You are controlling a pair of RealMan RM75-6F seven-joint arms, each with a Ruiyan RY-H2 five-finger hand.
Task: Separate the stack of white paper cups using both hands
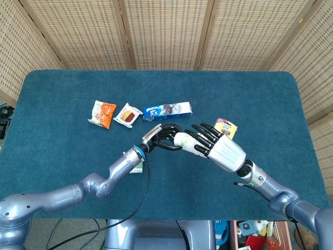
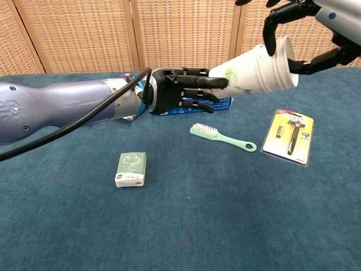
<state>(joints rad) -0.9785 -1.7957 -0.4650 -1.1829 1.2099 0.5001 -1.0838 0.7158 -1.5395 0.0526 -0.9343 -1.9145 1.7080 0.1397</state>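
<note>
1. I have the stack of white paper cups (image 2: 256,70) lying on its side in the air above the table (image 2: 225,226), between my two hands, well clear of the toothbrush (image 2: 221,137) and the razor pack (image 2: 290,135) below it.
2. My right hand (image 2: 307,31) is clamped around the wide rim end; fingers curl over the top and the thumb is inside the open mouth.
3. My left hand (image 2: 183,93) is closed on the narrow base end, fingers lying along the printed wall of the cup.
4. I judge the cups light and thin-walled, so they will crush or go oval if I squeeze hard. An oval cup jams tighter in its neighbour.
5. The rolled rims are the stiffest part, so that is where I want the right hand's grip to bear.
6. Paper on paper should slide, but nested cups tend to stick by suction; a slight twist with a straight pull along the axis should free them.
7. From the head view the grip points are mostly hidden behind my right hand (image 1: 221,148), so I cannot tell how many cups the left holds.
</note>
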